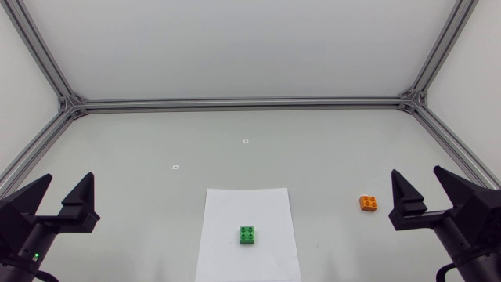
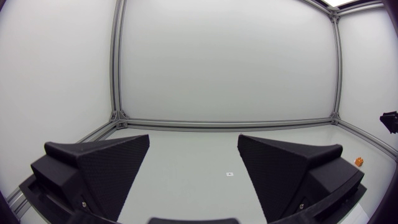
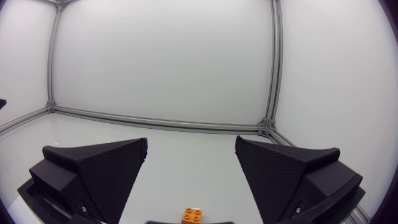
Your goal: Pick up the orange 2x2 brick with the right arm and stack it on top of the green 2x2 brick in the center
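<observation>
The orange 2x2 brick (image 1: 369,202) lies on the table right of centre, a short way left of my right gripper (image 1: 425,193), which stands open with nothing in it. In the right wrist view the orange brick (image 3: 191,214) sits low between the open fingers, just ahead of the gripper (image 3: 191,162). The green 2x2 brick (image 1: 248,234) rests on a white sheet of paper (image 1: 270,211) at the table's front centre. My left gripper (image 1: 64,198) is open at the left edge, far from both bricks. From the left wrist view, its gripper (image 2: 193,160) is open and the orange brick (image 2: 359,161) is a small dot beyond one finger.
An aluminium frame rail (image 1: 243,103) runs along the table's back and down both sides. Two small white markers (image 1: 175,166) (image 1: 245,141) lie on the table behind the paper.
</observation>
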